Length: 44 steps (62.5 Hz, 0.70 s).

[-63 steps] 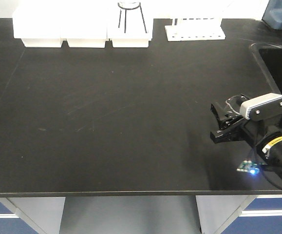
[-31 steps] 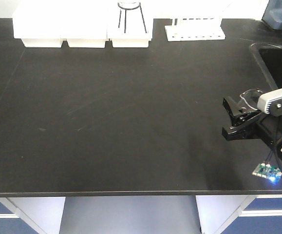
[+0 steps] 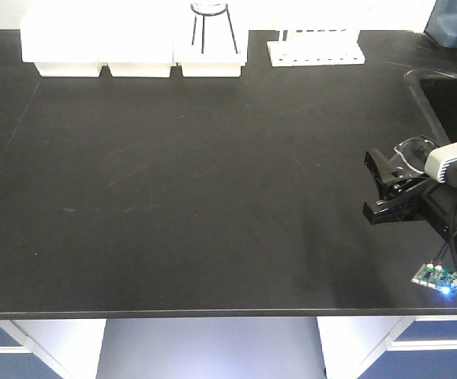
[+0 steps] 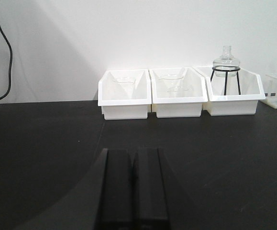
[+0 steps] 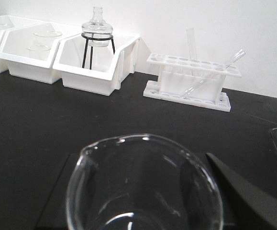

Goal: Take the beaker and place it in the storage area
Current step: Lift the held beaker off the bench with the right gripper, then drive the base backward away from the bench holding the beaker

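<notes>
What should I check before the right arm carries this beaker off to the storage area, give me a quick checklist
1. Beaker seated in the right gripper: ok.
2. Beaker upright, rim up: ok.
3. Beaker empty: cannot tell, though it looks empty.
4. Left gripper shut, holding nothing: ok.
5. White bins and tube rack well away from the right gripper: ok.
6. Storage area in sight: not ok, no view shows it.
</notes>
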### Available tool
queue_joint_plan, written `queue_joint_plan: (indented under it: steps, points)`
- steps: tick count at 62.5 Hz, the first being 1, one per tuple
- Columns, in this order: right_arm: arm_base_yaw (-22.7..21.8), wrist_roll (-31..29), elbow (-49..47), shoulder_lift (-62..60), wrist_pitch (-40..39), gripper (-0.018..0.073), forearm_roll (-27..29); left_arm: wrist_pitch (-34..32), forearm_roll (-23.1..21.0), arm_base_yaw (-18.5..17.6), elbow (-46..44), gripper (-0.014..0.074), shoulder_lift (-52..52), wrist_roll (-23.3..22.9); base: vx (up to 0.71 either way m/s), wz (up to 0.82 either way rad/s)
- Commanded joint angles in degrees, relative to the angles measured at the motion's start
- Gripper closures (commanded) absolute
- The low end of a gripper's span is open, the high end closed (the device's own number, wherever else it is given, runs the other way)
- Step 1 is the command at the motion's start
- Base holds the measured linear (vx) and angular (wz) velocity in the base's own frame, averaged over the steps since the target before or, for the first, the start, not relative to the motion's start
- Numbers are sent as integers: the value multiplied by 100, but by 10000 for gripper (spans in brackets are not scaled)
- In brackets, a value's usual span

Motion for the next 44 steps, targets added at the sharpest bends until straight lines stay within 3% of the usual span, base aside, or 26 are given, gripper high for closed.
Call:
queue_joint_plan:
  steps: [1,44]
  points:
    - [5,-3,-124,-128,-517,492,-24,-490,-6,-1,-119,603,-86,-49,0,0]
    - [5,-14,-124,-128,-523,492,-24,-490,-6,-1,-119,603,-86,-49,0,0]
